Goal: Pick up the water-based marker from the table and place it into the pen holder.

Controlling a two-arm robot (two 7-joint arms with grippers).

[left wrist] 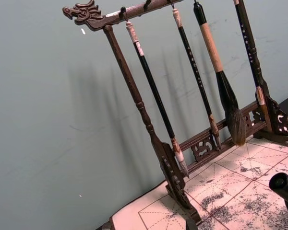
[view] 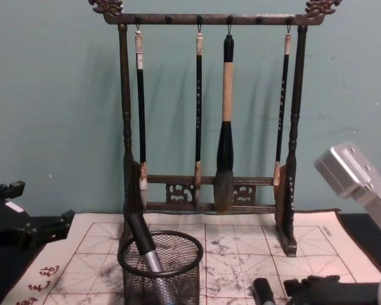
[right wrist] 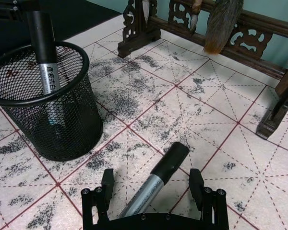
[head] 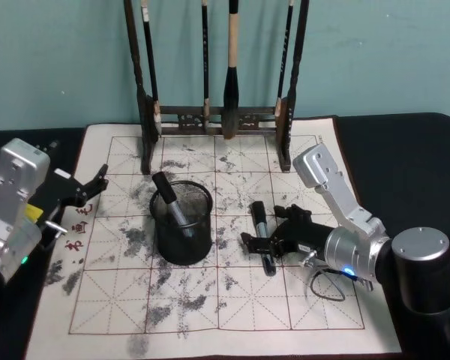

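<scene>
A water-based marker (head: pixel 261 236) with a black cap and silver barrel lies on the white mat of the table (head: pixel 247 307), right of the pen holder (head: pixel 187 240). My right gripper (head: pixel 271 246) is open and low over it. In the right wrist view the marker (right wrist: pixel 156 182) lies between the two fingers (right wrist: pixel 107 181), with a gap on each side. The black mesh pen holder (right wrist: pixel 67 124) stands upright with another marker (right wrist: pixel 44 67) leaning inside it. My left gripper (head: pixel 92 187) is open at the mat's left edge, away from both.
A tall dark wooden brush rack (head: pixel 217 116) with several hanging brushes stands at the back of the mat, behind the holder. Its right foot (right wrist: pixel 278 115) is near my right gripper. Red characters (head: pixel 79 225) mark the mat's left border.
</scene>
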